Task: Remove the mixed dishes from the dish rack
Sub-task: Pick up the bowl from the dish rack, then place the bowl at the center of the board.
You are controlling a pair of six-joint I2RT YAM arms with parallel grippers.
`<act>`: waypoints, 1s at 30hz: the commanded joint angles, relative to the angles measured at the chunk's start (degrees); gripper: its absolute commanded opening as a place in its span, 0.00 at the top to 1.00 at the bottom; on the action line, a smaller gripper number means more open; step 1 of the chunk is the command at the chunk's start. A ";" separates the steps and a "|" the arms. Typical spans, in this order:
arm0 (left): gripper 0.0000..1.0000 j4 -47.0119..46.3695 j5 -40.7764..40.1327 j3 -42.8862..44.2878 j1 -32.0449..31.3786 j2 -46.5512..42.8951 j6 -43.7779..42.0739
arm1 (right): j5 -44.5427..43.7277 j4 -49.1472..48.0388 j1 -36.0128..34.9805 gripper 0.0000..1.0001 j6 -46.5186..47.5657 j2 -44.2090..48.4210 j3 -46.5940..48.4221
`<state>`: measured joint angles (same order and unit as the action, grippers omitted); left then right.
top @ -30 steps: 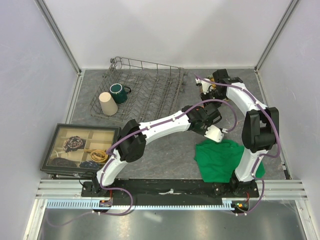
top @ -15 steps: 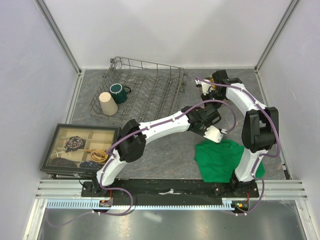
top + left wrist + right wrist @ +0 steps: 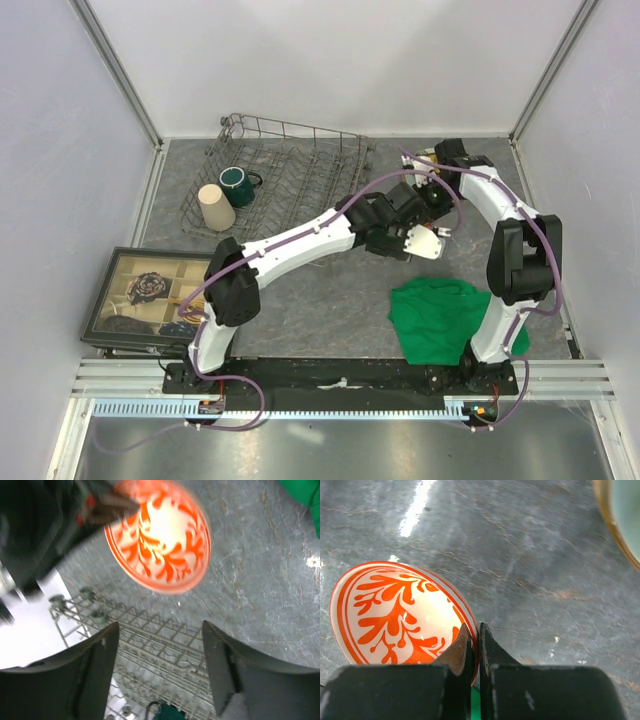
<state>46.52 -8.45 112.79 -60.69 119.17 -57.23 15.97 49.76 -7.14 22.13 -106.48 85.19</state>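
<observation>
Now: unloading past halfway, 2 pcs to go

The right gripper (image 3: 474, 630) is pinching the rim of the small red-and-white bowl (image 3: 395, 610), which is tilted over bare table (image 3: 330, 290) to the right of the dish rack (image 3: 300, 170). The left gripper (image 3: 160, 630) stands spread w/ nothing btwn its fingers, and the bowl is just in front of it. The beige cup (image 3: 215, 208) & dark green mug (image 3: 238, 182) sit at the rack's left end; the tines otherwise look bare. A pale plate (image 3: 625, 515) w/ a yellowish rim lies on the table near the bowl, so prob. well over half is done. Vs a sec ago: the left arm has lifted higher above the table. Cup & mug are unmoved.
</observation>
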 commanded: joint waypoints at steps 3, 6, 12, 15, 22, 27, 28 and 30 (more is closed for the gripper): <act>0.16 -1.79 5.45 -2.13 5.83 -7.64 9.66 | 0.03 -3.70 6.07 1.00 -4.28 5.22 2.00; 0.14 -1.87 8.00 -3.54 9.09 -9.74 13.79 | -0.58 -5.37 9.85 1.00 -5.69 6.19 2.00; 0.14 -2.75 13.89 -7.84 15.77 -13.70 19.78 | -1.47 -5.99 16.44 1.00 -6.57 5.58 3.41; 0.14 -3.72 16.00 -10.91 18.05 -15.28 20.84 | -0.85 -5.99 19.25 1.00 -6.49 5.05 3.67; 0.14 -6.53 17.59 -16.90 21.04 -19.24 22.07 | 1.08 -6.69 23.92 1.00 -5.34 3.47 2.44; 0.14 -7.67 19.17 -18.75 22.19 -19.95 23.48 | 2.57 -8.62 26.73 1.00 -4.47 2.15 1.82; 0.14 -7.76 19.43 -18.92 22.45 -20.03 23.74 | 2.93 -8.80 27.00 1.00 -4.03 1.37 1.91; 0.14 -8.11 19.87 -19.71 22.63 -20.21 23.92 | 2.84 -9.24 27.44 1.00 -3.85 0.66 2.26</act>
<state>41.58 8.51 94.08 -38.74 102.45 -36.25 16.10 43.33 19.40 17.58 -104.36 85.97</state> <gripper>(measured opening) 0.862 0.034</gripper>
